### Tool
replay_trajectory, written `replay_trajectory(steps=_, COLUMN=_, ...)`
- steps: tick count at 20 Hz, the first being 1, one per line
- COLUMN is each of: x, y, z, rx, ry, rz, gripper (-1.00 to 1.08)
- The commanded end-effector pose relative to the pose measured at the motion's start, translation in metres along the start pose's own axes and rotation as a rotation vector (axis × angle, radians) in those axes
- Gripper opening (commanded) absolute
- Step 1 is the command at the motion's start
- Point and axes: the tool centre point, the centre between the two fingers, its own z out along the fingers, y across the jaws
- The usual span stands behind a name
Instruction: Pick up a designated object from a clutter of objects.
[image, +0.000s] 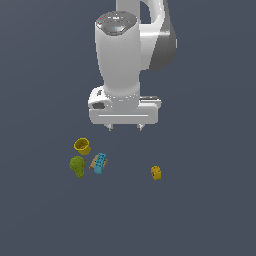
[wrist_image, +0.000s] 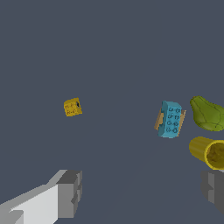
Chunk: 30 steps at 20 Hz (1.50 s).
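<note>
The teal-blue studded brick lies on the dark floor, resting over the tan tile. It also shows in the wrist view, with the tile's edges showing on either side. The yellow cup stands upright beside it, and the olive-green pear shape is close by. The orange-yellow block lies apart toward the exterior view's right. My gripper hangs open and empty above the floor, behind and above the clutter.
The dark grey floor stretches around the items. The white arm stands behind the clutter in the exterior view. No walls or containers show.
</note>
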Motion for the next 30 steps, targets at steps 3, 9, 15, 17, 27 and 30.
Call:
replay_trajectory(steps=3, x=0.014, y=0.029, z=0.039, rx=-0.005, ry=-0.001, rz=0.036, gripper=1.00)
replay_trajectory(steps=9, x=0.026, y=0.074, z=0.099, rx=-0.017, ry=-0.002, rz=0.087, gripper=1.00)
replay_trajectory(steps=15, x=0.028, y=0.105, z=0.140, rx=-0.029, ry=-0.003, rz=0.120, gripper=1.00)
replay_trajectory(steps=17, x=0.028, y=0.112, z=0.149, rx=-0.032, ry=-0.004, rz=0.127, gripper=1.00)
replay_trajectory(steps=27, x=0.027, y=0.122, z=0.164, rx=-0.036, ry=-0.006, rz=0.137, gripper=1.00)
replay_trajectory(steps=30, x=0.027, y=0.122, z=0.172, rx=-0.036, ry=-0.006, rz=0.137, gripper=1.00)
